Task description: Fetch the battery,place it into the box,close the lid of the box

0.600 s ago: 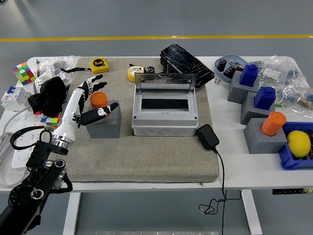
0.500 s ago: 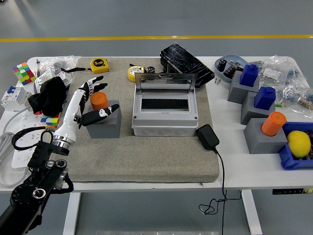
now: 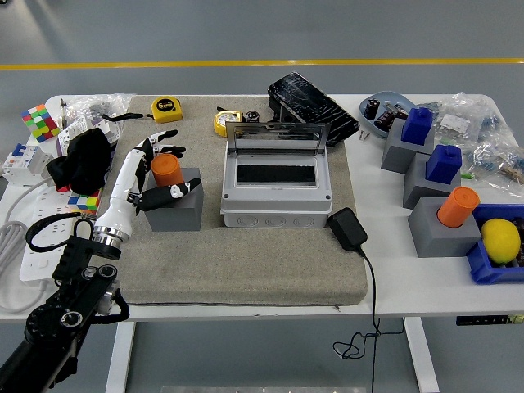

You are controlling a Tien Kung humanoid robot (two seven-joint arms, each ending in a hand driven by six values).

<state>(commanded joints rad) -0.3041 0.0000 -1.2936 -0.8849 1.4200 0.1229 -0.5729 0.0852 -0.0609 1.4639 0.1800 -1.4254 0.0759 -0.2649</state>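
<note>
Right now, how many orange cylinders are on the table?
2. One orange cylinder stands in the gray block on the mat, with the left hand around it. The other orange cylinder stands in a gray block at the right. Clutter may hide more.

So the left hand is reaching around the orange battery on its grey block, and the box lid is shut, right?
Not quite. The head view shows the box with its lid standing open. The rest holds: the left hand is around the orange battery on its grey block.

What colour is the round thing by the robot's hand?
Orange. The battery stands in a grey block, clearest in the head view.
</note>
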